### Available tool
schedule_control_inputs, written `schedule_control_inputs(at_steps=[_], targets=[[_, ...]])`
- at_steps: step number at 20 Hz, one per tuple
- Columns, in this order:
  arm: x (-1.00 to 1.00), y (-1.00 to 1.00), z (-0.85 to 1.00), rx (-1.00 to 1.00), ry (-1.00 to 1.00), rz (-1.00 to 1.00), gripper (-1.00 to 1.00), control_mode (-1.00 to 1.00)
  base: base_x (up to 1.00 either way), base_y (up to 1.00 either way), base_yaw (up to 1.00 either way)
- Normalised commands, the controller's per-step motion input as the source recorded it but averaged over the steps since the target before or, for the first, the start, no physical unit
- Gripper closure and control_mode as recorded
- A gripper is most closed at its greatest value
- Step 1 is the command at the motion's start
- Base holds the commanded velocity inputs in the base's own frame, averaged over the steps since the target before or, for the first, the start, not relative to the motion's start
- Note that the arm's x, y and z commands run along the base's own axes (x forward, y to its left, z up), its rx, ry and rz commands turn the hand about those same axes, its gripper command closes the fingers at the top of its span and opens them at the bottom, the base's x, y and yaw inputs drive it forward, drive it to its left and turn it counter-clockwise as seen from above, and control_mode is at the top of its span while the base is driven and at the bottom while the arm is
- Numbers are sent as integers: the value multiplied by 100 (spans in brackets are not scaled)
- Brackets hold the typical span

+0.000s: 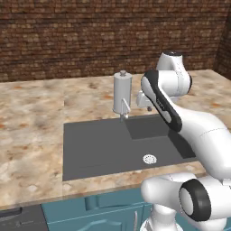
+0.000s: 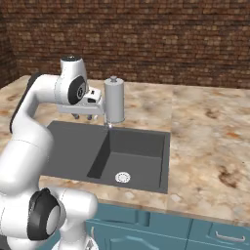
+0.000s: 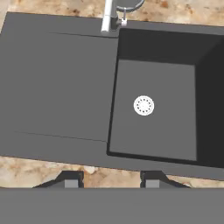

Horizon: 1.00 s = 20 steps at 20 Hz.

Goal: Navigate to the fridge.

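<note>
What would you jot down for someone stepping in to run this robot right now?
Gripper: open, holding nothing, hanging above the dark sink.
Surroundings: base is parked at the marble counter, facing the sink, its drain, the silver faucet and a brick wall.
Done: cannot tell from here.
Left: the fridge is not ahead, so drive on until it is in front.

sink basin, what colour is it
Dark grey, matte, with a small white round drain. The sink shows best in the hand view.

Both base views flank the sink point(image 1: 103, 149); hand view looks straight down into it.
</note>
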Motion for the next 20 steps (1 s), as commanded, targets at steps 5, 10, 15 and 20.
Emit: schedule_control_inputs(at_steps=[5, 10, 15, 20], targets=[[0, 0, 0, 0, 0, 0, -100, 100, -20, 0, -4], [0, 0, 0, 0, 0, 0, -100, 100, -65, 0, -66], [0, 0, 0, 0, 0, 0, -100, 100, -29, 2, -86], [0, 0, 0, 0, 0, 0, -100, 100, -9, -2, -86]])
